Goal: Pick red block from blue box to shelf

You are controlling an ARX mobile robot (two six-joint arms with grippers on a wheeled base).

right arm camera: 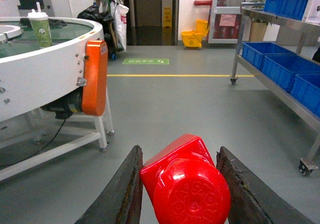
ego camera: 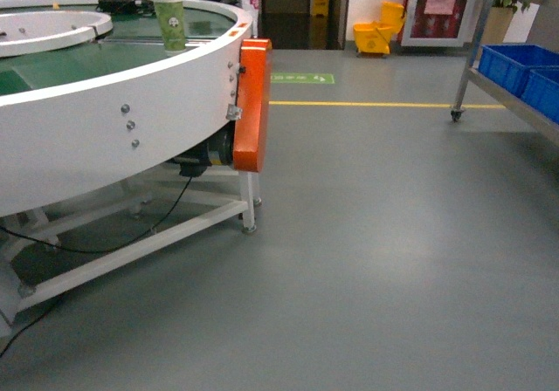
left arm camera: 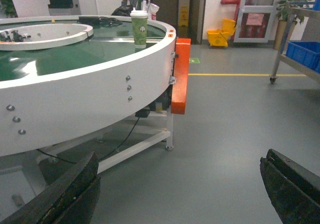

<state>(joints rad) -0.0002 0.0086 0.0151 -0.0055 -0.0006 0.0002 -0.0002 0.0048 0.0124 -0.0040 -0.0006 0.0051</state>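
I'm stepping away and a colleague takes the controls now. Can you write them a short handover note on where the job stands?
Right hand: shut on the red block, stud facing the camera.
Left hand: open, holding nothing.
The shelf stands ahead to the right, on wheels, with dark blue crates on it.
The blue box is not in any view.
Done: block picked up and carried off.
Left: drive to the shelf, set the block on a tier, release.

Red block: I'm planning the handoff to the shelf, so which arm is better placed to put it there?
The right. Its end effector is shut on the red block, with the shelf ahead on its right. The left end effector is open and empty, facing the conveyor.
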